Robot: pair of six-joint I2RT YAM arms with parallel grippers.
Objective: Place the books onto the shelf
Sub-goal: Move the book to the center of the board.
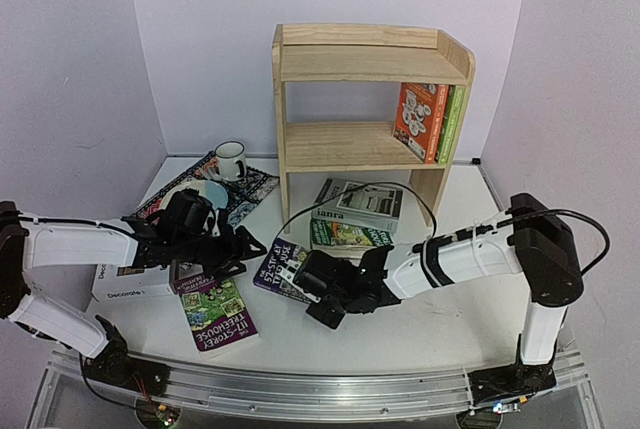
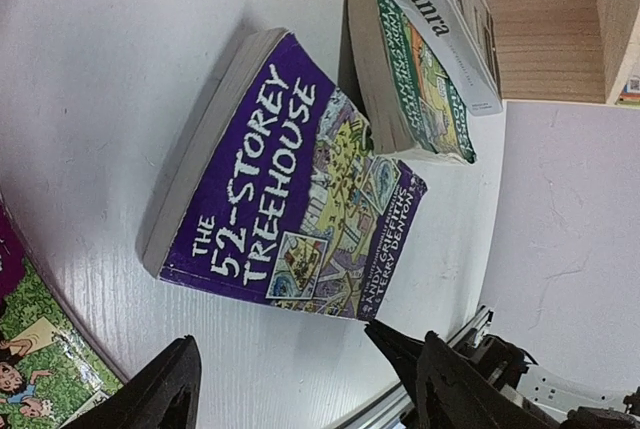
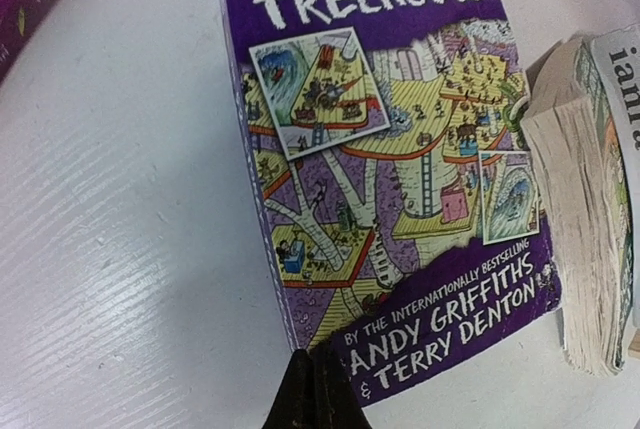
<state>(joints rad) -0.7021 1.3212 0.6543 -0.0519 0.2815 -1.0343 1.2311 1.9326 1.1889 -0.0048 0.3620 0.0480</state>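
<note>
The purple "52-Storey Treehouse" book (image 1: 275, 267) (image 2: 290, 179) (image 3: 390, 149) lies flat on the table between both grippers. My right gripper (image 1: 305, 284) (image 3: 318, 354) is shut, its tips pressed together at the book's near corner; I see nothing held between them. My left gripper (image 1: 250, 247) (image 2: 278, 339) is open just left of that book, apart from it. The pine shelf (image 1: 370, 99) holds an orange book (image 1: 420, 121) and a light green one (image 1: 452, 124) upright on its middle tier. The "ianra" book (image 1: 358, 201) (image 2: 450, 19) lies on a green book (image 1: 340, 234) (image 2: 420, 89).
A dark purple Treehouse book (image 1: 222, 314) lies near the front edge, beside the white "Decorate" book (image 1: 135, 284) under my left arm. A mug (image 1: 231, 160) stands on the patterned placemat (image 1: 250, 189) at the back left. The metal rail (image 1: 300, 389) runs along the front.
</note>
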